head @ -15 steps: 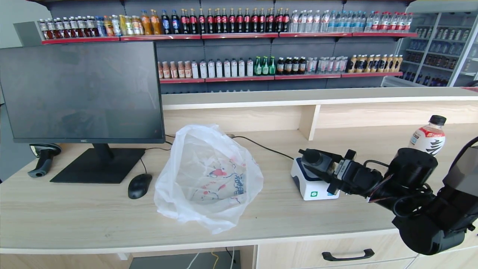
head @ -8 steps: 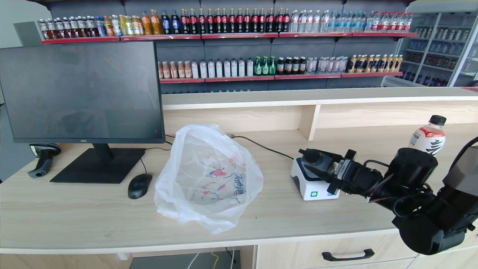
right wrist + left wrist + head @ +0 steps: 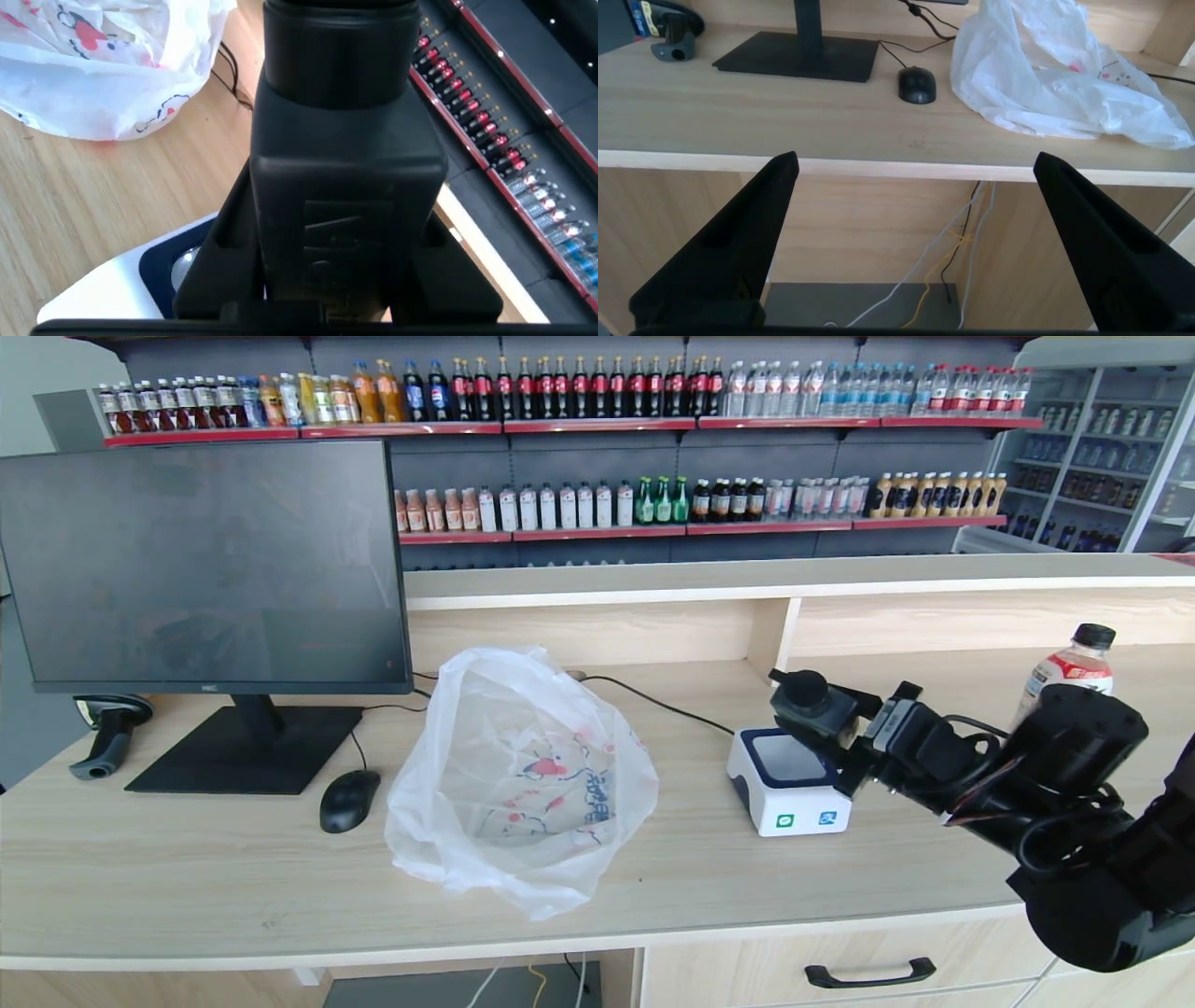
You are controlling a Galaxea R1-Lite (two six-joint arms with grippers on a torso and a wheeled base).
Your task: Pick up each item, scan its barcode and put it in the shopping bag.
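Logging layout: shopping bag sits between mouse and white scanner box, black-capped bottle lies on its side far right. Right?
No. The head view shows the black-capped bottle standing upright at far right, not on its side. The shopping bag does sit between the mouse and the white scanner box.

Right arm (image 3: 1074, 747) (looped cables) and left hand (image 3: 915, 159) are black.

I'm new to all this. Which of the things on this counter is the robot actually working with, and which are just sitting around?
Part of the job:
dark item, held over the scanner box
shopping bag
bottle on the right

Just lying about:
monitor
mouse
hand scanner
shelf drinks
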